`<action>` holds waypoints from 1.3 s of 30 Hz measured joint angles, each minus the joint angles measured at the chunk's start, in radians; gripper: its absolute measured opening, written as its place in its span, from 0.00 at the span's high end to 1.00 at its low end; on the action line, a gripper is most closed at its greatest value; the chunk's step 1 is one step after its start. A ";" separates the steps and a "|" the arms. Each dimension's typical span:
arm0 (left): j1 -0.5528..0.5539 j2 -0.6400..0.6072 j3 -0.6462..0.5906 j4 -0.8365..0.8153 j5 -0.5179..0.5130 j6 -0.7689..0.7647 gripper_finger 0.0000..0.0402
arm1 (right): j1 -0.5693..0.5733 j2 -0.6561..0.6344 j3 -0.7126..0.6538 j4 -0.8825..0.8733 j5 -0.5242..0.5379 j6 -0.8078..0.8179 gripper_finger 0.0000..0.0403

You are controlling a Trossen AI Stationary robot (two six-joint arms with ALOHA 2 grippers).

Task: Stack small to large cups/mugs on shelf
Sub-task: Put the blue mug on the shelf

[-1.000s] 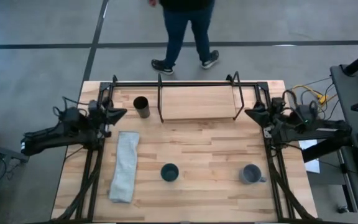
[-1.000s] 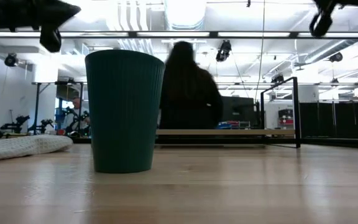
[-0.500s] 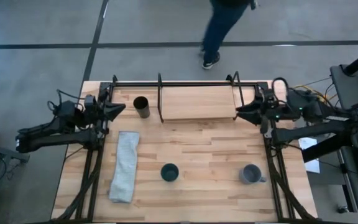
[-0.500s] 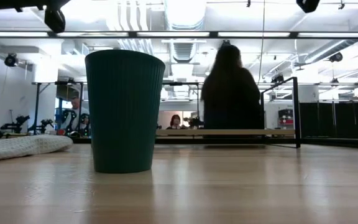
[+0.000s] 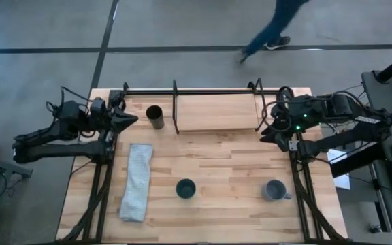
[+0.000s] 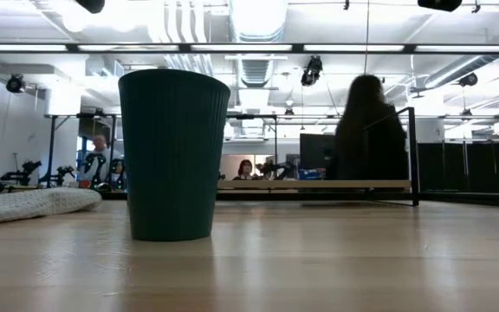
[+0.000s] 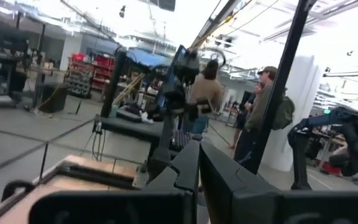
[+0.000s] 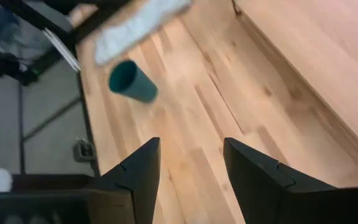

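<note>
Three vessels we count on the worktop (image 5: pixel 216 163), all upright, mouths up, insides too dark to judge: black tumbler (image 5: pixel 154 117) just left of the shelf (image 5: pixel 216 112); teal cup (image 5: pixel 186 188) front centre; grey-blue mug (image 5: pixel 274 190) front right, handle pointing right. Left gripper (image 5: pixel 129 120) near the tumbler, fingers together, holding nothing. Right gripper (image 5: pixel 267 129) by the shelf's right end, fingers (image 8: pixel 253 177) apart.

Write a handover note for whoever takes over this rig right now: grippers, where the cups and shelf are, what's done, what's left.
Left gripper: shut, empty, at the table's left edge near the black tumbler.
Right gripper: open, empty, by the shelf's right end, tilted down toward the table.
Shelf: at the back centre, board bare.
Teal cup: front centre. Grey-blue mug: front right. Folded towel: left.
Done: nothing stacked.
Left: all three cups.
</note>
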 joint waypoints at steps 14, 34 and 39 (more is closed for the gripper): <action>0.000 0.029 0.056 0.058 -0.001 0.041 1.00 | 0.000 0.076 0.028 -0.014 0.000 0.001 0.57; 0.000 0.248 0.085 0.065 -0.154 0.036 0.71 | 0.029 0.073 0.020 -0.391 -0.124 0.149 0.59; 0.000 0.300 0.157 0.072 -0.154 0.037 0.71 | 0.125 0.080 0.014 -0.405 -0.135 0.283 0.61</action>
